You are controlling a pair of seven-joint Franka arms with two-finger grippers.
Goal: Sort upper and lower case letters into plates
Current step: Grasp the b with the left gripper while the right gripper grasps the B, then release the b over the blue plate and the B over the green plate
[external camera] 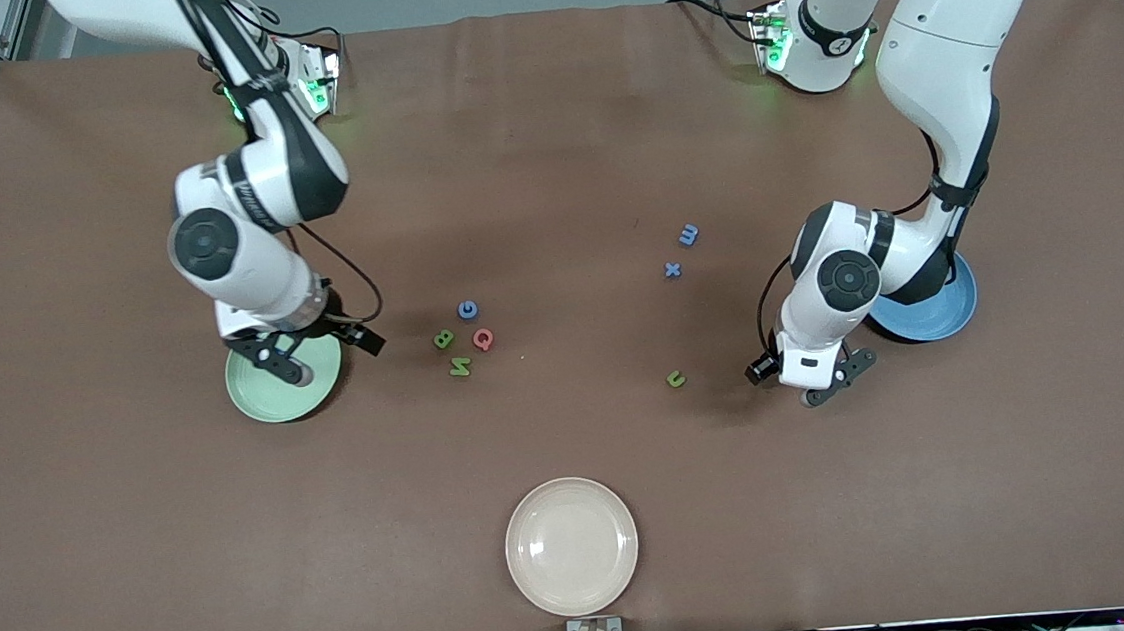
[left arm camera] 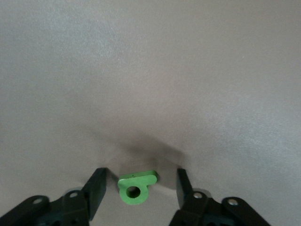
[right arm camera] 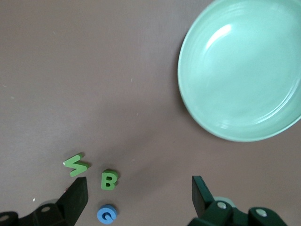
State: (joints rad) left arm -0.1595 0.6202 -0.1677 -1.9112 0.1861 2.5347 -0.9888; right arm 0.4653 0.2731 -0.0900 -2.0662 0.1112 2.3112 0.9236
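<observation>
My left end effector (left arm camera: 137, 190) straddles a green letter (left arm camera: 136, 187) low in frame, fingers spread, untouching; next squeeze and lift. Right end effector (right arm camera: 139, 197) moves, spread, over green plate (external camera: 273, 403).

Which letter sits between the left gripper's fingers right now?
The green lowercase letter with the round hole, lying on the table between the left gripper; the others lie apart.

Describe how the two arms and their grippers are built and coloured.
Both arms are glossy white shells with black bands at the joints and round dark grey caps on the wrist joints. A thin black cable loops beside each forearm. The left gripper and right gripper have black two-finger hands with silver screw heads near the finger mounts. The bases along the table's edge glow green, and the left arm's base also carries a red button.
</observation>
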